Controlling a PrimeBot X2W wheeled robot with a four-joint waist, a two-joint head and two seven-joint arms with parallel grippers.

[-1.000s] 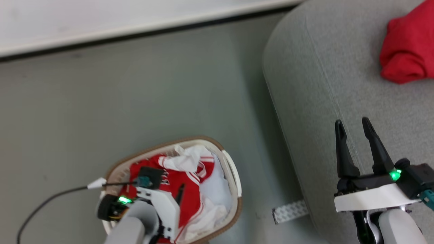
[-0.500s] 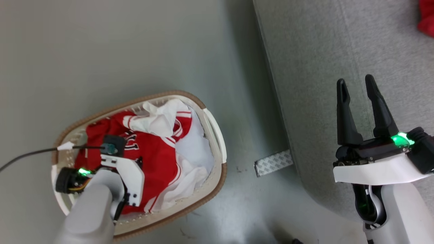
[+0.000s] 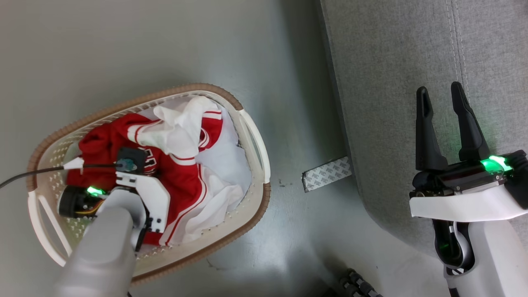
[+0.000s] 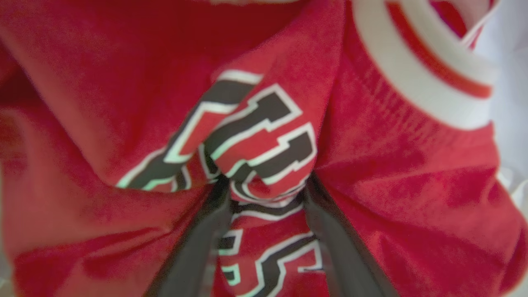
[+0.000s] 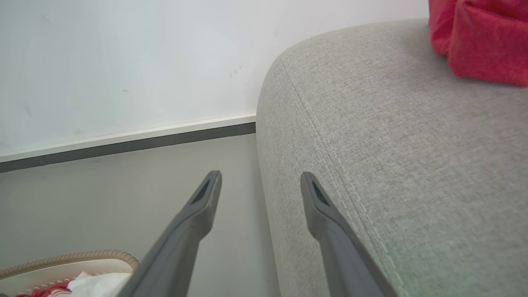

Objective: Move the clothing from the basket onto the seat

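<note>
Head view: grey floor; basket near the seat.

The red clothing is showing black block characters edged in white. The cloth is bunching and folding over them, so no whole word or number is coming through. The upper strokes are looking like a "1" or two, and a curved shape lower down could be an "S" or a "5". The grey strip on the floor is carrying a tiny repeated print, too small to read.
</note>
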